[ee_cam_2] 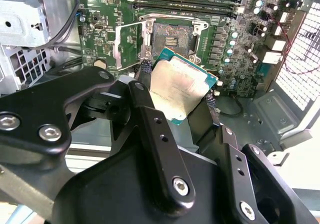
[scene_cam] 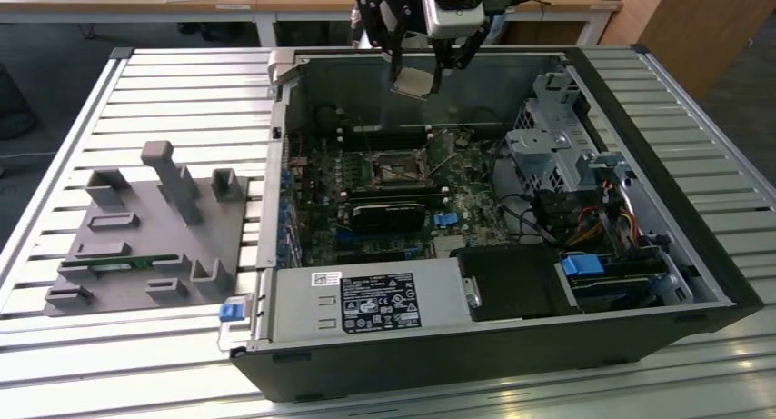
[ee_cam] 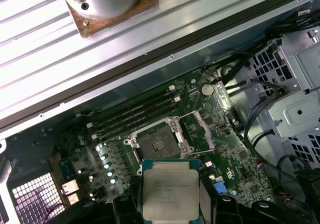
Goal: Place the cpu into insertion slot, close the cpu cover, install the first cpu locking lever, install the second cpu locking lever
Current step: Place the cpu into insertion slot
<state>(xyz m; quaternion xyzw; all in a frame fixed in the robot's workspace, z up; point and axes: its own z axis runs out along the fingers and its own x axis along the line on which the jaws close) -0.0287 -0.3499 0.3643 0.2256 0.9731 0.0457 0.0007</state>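
My gripper (scene_cam: pixel 421 72) hangs over the back of the open computer case, shut on the cpu (scene_cam: pixel 412 82), a flat square chip with a pale metal top. In both wrist views the cpu (ee_cam_2: pixel 177 90) (ee_cam: pixel 170 189) is pinched by its edges between the black fingers (ee_cam_2: pixel 150 114). It is in the air, short of the insertion slot (ee_cam_2: pixel 172 36) (ee_cam: pixel 155 145) (scene_cam: pixel 397 173), whose dark centre lies bare on the green board. The cpu cover (ee_cam_2: pixel 131 44) (ee_cam: pixel 196 131), a silvery frame, stands swung open beside the slot.
Memory sticks (ee_cam: pixel 135 115) run along one side of the slot. A metal drive cage (scene_cam: pixel 552 137) with cables fills the case at the exterior view's right, and a power supply (scene_cam: pixel 363 303) sits at the front. A grey fixture block (scene_cam: pixel 152 233) rests on the slatted table (scene_cam: pixel 73 119).
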